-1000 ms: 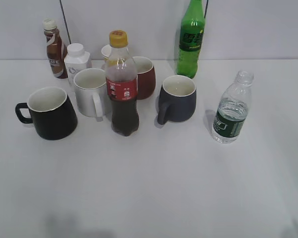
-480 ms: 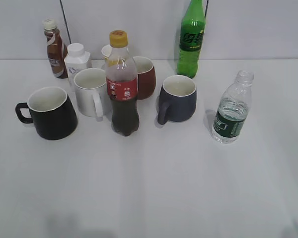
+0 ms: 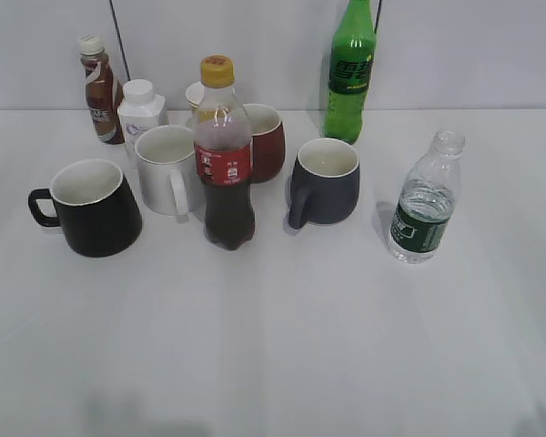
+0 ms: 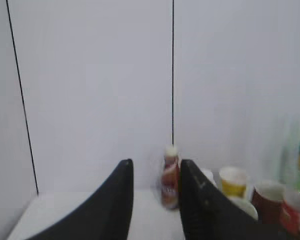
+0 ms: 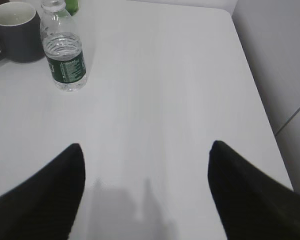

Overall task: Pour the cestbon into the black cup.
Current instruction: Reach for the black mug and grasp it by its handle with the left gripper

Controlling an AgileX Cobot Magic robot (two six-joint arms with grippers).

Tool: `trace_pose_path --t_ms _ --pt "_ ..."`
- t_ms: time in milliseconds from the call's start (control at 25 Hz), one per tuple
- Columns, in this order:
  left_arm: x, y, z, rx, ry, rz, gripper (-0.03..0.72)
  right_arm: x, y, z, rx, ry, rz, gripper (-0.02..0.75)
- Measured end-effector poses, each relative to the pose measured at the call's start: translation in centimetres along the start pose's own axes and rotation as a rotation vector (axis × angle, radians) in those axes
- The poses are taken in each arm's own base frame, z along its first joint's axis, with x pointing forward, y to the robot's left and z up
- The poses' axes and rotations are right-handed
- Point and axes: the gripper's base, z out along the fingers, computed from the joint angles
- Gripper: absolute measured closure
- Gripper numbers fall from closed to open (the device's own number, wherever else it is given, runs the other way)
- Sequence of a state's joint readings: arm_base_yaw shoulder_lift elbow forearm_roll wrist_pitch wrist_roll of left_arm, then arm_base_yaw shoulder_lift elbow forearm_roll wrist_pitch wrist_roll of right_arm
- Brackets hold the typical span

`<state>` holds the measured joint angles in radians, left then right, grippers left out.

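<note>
The cestbon point(image 3: 425, 205), a small clear uncapped bottle with a dark green label, stands upright at the right of the table. It also shows in the right wrist view point(image 5: 64, 57), at the upper left. The black cup point(image 3: 91, 208) stands at the left, its handle pointing left. Neither gripper shows in the exterior view. My right gripper point(image 5: 146, 150) is wide open and empty above bare table, well short of the cestbon. My left gripper point(image 4: 155, 165) is open and empty, held level and facing the back wall.
Between cup and cestbon stand a white mug point(image 3: 166, 169), a red-labelled cola bottle point(image 3: 224, 155), a red-brown mug point(image 3: 266, 141) and a dark blue-grey mug point(image 3: 325, 182). At the back are a tall green bottle point(image 3: 349, 73), a coffee bottle point(image 3: 98, 89) and a white bottle point(image 3: 141, 111).
</note>
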<state>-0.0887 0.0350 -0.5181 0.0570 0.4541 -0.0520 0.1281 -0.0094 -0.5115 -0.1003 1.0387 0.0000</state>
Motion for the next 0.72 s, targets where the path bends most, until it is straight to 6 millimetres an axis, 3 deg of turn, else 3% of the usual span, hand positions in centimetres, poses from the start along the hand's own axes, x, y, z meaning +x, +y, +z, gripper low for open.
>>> trace_pose_path --t_ms 120,280,560,720 --pt "0.8 -0.1 3.1 0.006 -0.036 0.027 0.446 0.0 0.0 0.0 0.0 0.0 0.005 0.148" --pt "3.6 -0.5 8.1 0.037 -0.044 0.05 0.446 0.0 0.0 0.0 0.0 0.0 0.005 0.148" --pt "10.1 -1.1 15.6 0.08 0.159 0.052 0.437 0.0 0.0 0.0 0.0 0.0 0.005 0.148" --pt "14.1 -1.3 18.3 0.095 0.254 0.048 0.431 0.0 0.0 0.0 0.001 0.0 0.005 0.148"
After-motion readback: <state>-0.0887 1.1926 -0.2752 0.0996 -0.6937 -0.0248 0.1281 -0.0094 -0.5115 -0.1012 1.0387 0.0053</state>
